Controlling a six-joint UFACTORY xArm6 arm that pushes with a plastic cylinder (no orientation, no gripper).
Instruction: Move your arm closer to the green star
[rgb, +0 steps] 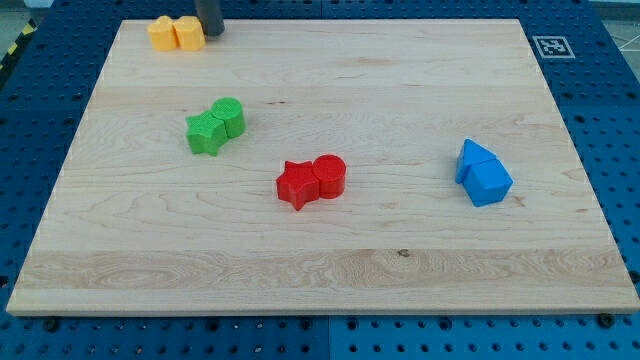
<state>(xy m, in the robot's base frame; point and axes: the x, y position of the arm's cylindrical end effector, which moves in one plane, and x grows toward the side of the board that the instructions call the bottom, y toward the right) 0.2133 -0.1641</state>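
Observation:
The green star (206, 133) lies on the wooden board (400, 90) at the view's left of centre, touching a green cylinder (229, 117) on its upper right. My tip (211, 30) is at the view's top left, right beside two yellow blocks (176, 33), and well above the green star, apart from it.
A red star (297, 185) and a red cylinder (329, 177) touch each other near the board's middle. Two blue blocks (481, 173) sit together at the view's right. A marker tag (551, 46) lies off the board's top right corner.

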